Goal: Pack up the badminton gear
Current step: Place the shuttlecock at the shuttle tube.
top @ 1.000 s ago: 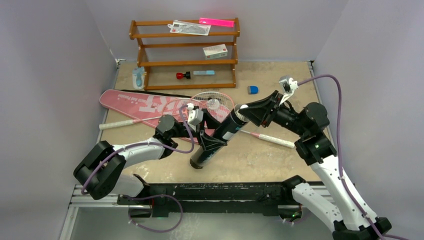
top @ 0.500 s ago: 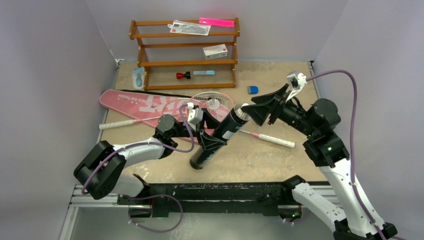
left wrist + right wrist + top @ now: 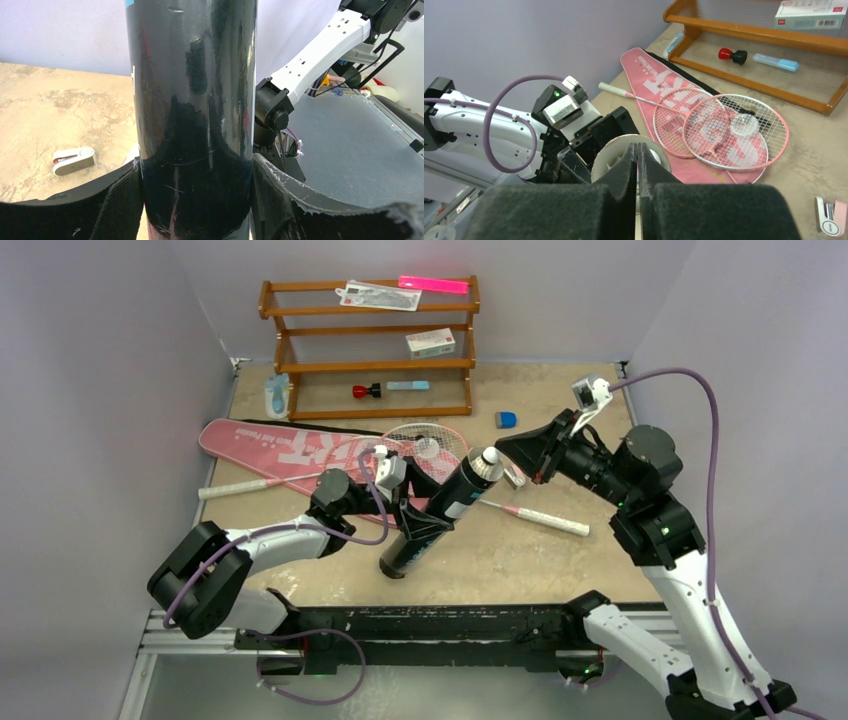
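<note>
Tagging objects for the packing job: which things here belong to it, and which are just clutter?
Job:
- black tube
- two rackets
- pink bag

Clutter:
- wooden rack
- white box on the rack
- small blue object
- what looks like a small stapler

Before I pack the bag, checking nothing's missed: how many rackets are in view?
2, heads overlapping on the pink bag: one racket, handle pointing left; other racket, handle pointing right past the black tube. None appears hidden.
</note>
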### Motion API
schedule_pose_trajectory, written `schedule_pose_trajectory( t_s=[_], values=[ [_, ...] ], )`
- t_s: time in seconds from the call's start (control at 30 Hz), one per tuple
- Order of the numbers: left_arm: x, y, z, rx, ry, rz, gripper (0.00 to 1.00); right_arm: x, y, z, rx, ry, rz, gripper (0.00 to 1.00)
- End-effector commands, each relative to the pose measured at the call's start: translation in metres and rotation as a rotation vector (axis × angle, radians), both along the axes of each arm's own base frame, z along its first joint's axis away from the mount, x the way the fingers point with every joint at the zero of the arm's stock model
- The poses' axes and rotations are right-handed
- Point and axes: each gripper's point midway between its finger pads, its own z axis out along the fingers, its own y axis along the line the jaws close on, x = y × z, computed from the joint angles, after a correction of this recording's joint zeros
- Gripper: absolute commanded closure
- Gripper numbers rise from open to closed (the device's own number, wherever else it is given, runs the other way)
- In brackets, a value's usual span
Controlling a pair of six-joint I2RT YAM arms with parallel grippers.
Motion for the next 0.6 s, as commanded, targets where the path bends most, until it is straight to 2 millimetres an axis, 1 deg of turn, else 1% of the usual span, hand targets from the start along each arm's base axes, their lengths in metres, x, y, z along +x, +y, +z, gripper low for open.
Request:
schedule_pose_trajectory(
  t_s=[0.0,0.17,0.27,0.47,0.57],
  values=[
    [0.0,0.001,0.03,-0.075,-0.095,-0.009,0.51,0.0,0.003,0.009,-0.001,-0.025,0.013,1.0],
    [-0.001,0.001,0.03,-0.075,-0.097,-0.012,0.51,0.004,0.004,0.005,-0.008,-0.019,0.011,1.0],
    [0.0,0.001,0.031,-0.076,-0.098,-0.011,0.51,0.001,0.008,0.0,-0.011,-0.01,0.044,1.0],
    [0.001,0.001,0.032,-0.08,-0.089,0.001,0.51,-0.006,0.018,-0.022,0.037,0.048,0.113,1.0],
    [0.002,0.001,0.032,-0.078,-0.082,0.009,0.51,-0.005,0.021,-0.03,0.053,0.069,0.125,1.0]
  ],
)
